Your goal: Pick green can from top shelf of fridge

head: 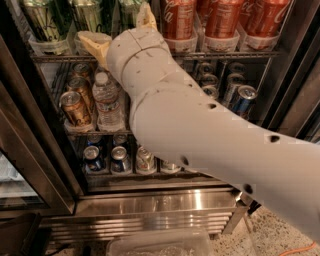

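Your green can (125, 10) stands upright on the top shelf (235, 54) of the fridge (50, 135), third lane from the left. Its long axis is vertical. The top of the can runs off the upper edge of the view, so you cannot tell which way the opening faces.

The gripper (112, 20) is at that shelf's front rail, left of centre. Its jaws are spread wide, one tan finger (95, 42) low to the left and the other up at the right, with the can between them. Contact with the can cannot be confirmed.

- Two more green cans (42, 20) stand upright to the left in clear lane trays (47, 47).
- Red cola cans (225, 17) stand just right of the right-hand finger.
- The white arm (200, 130) crosses the middle of the view and hides much of the lower racks.
- On the rack below are gold-brown cans (75, 107) and a water bottle (106, 100).
- Small cans (120, 157) stand on the lowest rack, above the stainless steel base (160, 205).

The can is shiny light green with dark markings, blurred here.
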You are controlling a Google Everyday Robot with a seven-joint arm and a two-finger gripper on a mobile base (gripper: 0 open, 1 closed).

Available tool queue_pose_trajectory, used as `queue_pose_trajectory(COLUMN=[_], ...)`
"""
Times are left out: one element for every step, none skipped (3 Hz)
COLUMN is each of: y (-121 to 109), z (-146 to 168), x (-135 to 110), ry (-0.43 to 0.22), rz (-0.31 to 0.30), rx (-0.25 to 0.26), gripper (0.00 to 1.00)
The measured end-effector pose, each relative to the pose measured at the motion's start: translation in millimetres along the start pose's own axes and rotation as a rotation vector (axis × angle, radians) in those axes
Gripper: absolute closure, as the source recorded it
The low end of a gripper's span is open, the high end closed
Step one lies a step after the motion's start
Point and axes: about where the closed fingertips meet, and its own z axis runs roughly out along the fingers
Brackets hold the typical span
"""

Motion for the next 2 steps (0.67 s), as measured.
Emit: queue_pose_trajectory(y=[-5.3,-10.1], z=[2.8,5.4], x=[-1.1,-1.2], ry=[0.004,0.013], rz=[-0.012,-0.016], rx=[0.049,0.097], gripper=[0.16,0.16])
